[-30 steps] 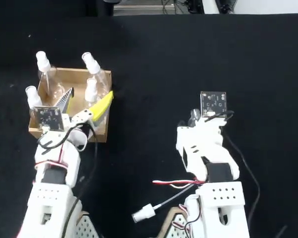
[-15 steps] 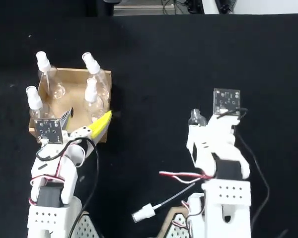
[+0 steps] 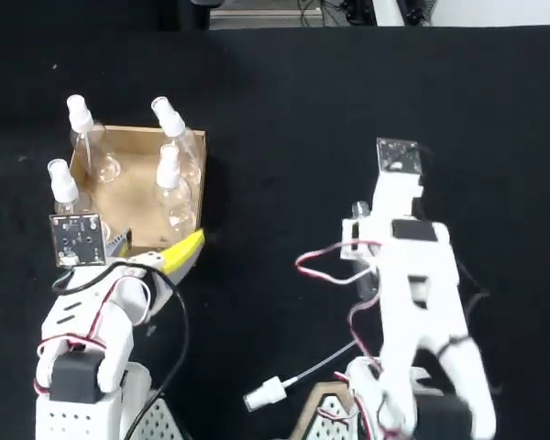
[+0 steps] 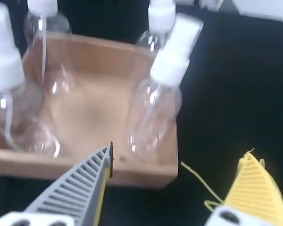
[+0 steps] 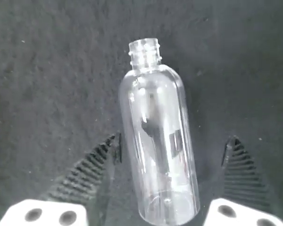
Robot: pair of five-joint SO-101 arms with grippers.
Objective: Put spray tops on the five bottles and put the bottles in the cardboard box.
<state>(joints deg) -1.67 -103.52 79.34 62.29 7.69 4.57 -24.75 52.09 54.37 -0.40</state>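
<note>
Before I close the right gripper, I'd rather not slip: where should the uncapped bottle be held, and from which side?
Grip the uncapped bottle across its straight cylindrical body, below the shoulder, not the narrow threaded neck. Come from its base end, as the right gripper is placed, open jaws either side; the neck points away.

Four capped bottles (image 3: pixel 170 174) stand in cardboard box (image 3: pixel 128 194) just beyond left pincer (image 3: pixel 160 244); spray top (image 3: pixel 264 396) lies well apart.
</note>
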